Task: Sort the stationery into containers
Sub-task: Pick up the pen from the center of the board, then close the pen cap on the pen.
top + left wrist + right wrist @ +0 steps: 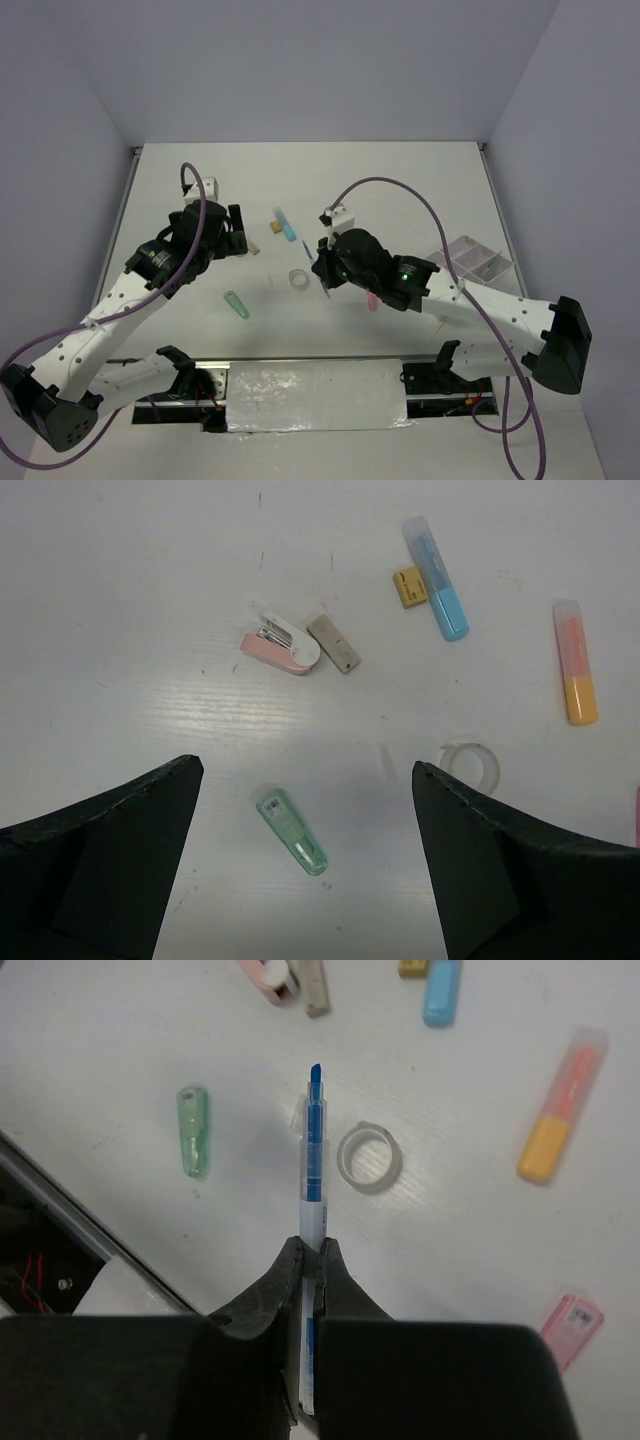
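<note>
While our right jaws pinch a thin blue pen (314, 1150) above the counter (480, 1080), beside the tape ring (368, 1157), our left jaws stand wide over the green marker (292, 830); the white tray (468, 243) sits far right, its contents unclear to us.

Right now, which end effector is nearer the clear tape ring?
Right. The right end effector, shut on a blue pen, hangs just beside the tape ring; the open left end effector is farther off, on the ring's other side.
</note>
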Controlling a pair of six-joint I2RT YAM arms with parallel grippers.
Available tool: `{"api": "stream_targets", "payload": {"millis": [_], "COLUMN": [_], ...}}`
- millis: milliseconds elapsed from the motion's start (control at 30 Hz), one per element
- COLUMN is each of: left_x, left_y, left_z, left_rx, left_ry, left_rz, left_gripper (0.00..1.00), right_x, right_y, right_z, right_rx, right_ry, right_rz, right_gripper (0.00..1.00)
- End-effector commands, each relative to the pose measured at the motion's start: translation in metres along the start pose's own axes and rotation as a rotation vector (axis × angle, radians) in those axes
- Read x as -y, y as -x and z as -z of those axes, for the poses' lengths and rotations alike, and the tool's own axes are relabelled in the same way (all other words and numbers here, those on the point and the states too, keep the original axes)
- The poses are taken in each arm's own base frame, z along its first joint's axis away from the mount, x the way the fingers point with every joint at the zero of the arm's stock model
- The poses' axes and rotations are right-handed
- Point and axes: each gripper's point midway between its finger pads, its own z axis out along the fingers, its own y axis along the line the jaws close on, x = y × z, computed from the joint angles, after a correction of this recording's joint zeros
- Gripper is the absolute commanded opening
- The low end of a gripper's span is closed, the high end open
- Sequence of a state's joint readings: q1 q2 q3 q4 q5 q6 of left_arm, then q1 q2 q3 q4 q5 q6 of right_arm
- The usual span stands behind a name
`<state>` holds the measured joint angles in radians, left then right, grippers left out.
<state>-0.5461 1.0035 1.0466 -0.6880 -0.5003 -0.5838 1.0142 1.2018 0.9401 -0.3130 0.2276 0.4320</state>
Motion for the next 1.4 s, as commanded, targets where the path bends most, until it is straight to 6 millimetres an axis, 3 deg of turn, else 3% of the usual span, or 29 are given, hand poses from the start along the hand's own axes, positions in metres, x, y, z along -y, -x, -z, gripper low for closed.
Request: {"api": "stream_targets", "payload": {"millis": [0, 267, 433, 667, 867, 1000, 1033, 1133, 1367], "left_x": [0.001, 0.016, 0.037, 0.071, 0.069, 0.068, 0.067, 0.071, 0.065], "left_y": [0.009, 0.001, -0.039, -0.093, -0.124, -0.142, -0.150, -0.161, -0.169], "left_z": [0.002, 0.003, -0.016, -0.044, -0.066, -0.080, -0.085, -0.097, -0.106], "left_rx": [0.035, -0.021, -0.181, -0.310, -0.362, -0.402, -0.424, -0.460, -0.463], "left_ry": [-0.003, -0.068, -0.111, -0.033, 0.067, 0.118, 0.133, 0.151, 0.203], "left_rz": [0.041, 0.077, 0.125, 0.076, 0.130, 0.138, 0.123, 0.112, 0.111], "left_gripper": [0.99, 0.99, 0.99, 0.96, 0.91, 0.84, 0.77, 0.74, 0.72], "right_x": [-0.018, -0.013, 0.013, 0.028, 0.031, 0.033, 0.032, 0.028, 0.026], "right_y": [0.025, 0.053, 0.068, 0.077, 0.079, 0.073, 0.073, 0.068, 0.060], "right_z": [0.013, 0.040, 0.056, 0.082, 0.105, 0.107, 0.108, 0.106, 0.106], "right_rx": [0.102, 0.253, 0.296, 0.327, 0.346, 0.333, 0.334, 0.322, 0.307], "right_ry": [0.100, 0.097, -0.045, -0.105, -0.086, -0.082, -0.075, -0.044, -0.013], "right_rz": [0.131, 0.125, 0.074, 0.016, 0.008, 0.010, 0.012, 0.027, 0.028], "right_gripper": [0.00, 0.00, 0.00, 0.00, 0.00, 0.00, 0.00, 0.00, 0.00]}}
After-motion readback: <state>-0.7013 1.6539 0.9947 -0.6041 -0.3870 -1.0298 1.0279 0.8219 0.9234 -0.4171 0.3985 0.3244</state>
